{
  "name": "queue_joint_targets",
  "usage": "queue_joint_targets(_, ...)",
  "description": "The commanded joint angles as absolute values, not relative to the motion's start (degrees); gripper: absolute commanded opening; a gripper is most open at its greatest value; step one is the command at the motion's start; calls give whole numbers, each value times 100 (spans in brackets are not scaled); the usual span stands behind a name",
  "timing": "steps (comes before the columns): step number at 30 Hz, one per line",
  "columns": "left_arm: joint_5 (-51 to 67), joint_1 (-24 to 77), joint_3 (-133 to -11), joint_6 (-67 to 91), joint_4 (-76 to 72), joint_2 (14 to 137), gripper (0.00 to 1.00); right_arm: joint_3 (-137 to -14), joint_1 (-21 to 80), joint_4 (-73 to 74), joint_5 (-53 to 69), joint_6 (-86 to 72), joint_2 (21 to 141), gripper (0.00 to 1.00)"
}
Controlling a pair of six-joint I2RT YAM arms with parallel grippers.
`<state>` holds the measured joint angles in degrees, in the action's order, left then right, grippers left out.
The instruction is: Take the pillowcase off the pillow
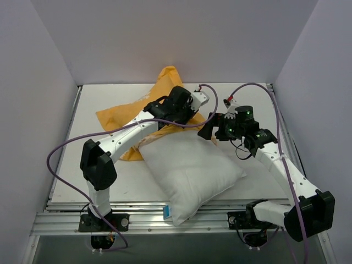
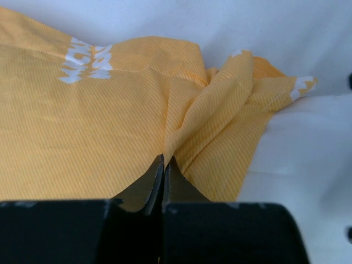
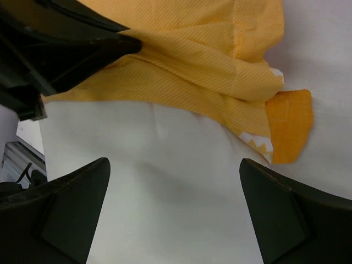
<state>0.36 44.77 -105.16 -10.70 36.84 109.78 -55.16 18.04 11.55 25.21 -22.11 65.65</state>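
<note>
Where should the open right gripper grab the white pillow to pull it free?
Probably the pillow at its far edge beside the orange pillowcase, from above: the right gripper hangs open over that plump, soft edge, which should bunch between its jaws, while the left gripper pinches the pillowcase.

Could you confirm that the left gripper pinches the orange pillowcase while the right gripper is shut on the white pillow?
No: the right wrist view shows the right gripper open over the white pillow; the rest is right.

No text is legible; the pillowcase [image 2: 99, 121] bears unreadable white marks [image 2: 85, 60].
</note>
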Motion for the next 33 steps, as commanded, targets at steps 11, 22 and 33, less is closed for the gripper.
queue_joint_targets(11, -571, 4043, -9836, -167, 2409, 9905, 2, -5854, 2953, -26, 3400, -1916, 7918, 100)
queue_joint_targets(22, -545, 3455, -9475, 676, 2021, 9598, 2, -6196, 3471, 333, 3217, -1424, 8368, 0)
queue_joint_targets(33, -1643, 2374, -9475, 905, 2206, 9457, 2, -7865, 3542, 2028, 3726, -1468, 6576, 0)
